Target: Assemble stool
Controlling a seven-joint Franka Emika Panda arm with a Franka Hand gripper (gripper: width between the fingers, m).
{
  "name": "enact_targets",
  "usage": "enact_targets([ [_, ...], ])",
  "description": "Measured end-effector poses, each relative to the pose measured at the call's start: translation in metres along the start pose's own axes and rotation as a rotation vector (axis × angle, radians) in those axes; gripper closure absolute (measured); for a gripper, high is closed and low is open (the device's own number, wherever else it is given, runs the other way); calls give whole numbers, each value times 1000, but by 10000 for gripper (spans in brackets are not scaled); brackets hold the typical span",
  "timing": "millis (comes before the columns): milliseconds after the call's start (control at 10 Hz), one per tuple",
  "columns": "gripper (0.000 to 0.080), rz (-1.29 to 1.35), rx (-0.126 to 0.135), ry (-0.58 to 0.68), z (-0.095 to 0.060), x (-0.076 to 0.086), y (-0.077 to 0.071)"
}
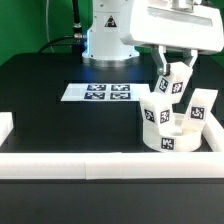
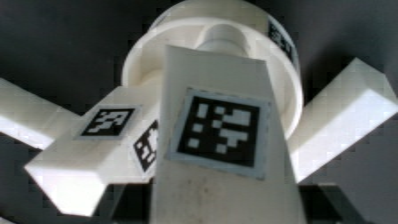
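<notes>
The round white seat disc (image 1: pixel 167 132) lies at the exterior view's right, near the front rail. Two tagged white legs stand in it: one (image 1: pixel 153 111) on the disc's left side and one (image 1: pixel 199 109) on its right. My gripper (image 1: pixel 172 72) is shut on a third tagged leg (image 1: pixel 171 84) and holds it tilted above the disc's far side. In the wrist view this held leg (image 2: pixel 222 130) fills the middle, with dark fingers (image 2: pixel 118 200) on both sides. The seat disc (image 2: pixel 214 25) and the other two legs (image 2: pixel 98 135) lie behind it.
The marker board (image 1: pixel 97 93) lies flat on the black table at centre. A long white rail (image 1: pixel 100 163) runs along the front edge, with short rails at the left (image 1: pixel 5 127) and right (image 1: pixel 214 130). The robot base (image 1: pixel 106 30) stands at the back.
</notes>
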State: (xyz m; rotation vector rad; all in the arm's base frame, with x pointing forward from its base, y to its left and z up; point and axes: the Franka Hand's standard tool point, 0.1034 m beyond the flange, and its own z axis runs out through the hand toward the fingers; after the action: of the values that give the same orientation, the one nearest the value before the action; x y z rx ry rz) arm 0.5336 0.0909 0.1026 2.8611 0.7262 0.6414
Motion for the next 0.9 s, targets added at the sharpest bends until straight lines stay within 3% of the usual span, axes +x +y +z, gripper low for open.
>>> enact_targets([
  [900,474,-8,-7,7,5,-2,0],
])
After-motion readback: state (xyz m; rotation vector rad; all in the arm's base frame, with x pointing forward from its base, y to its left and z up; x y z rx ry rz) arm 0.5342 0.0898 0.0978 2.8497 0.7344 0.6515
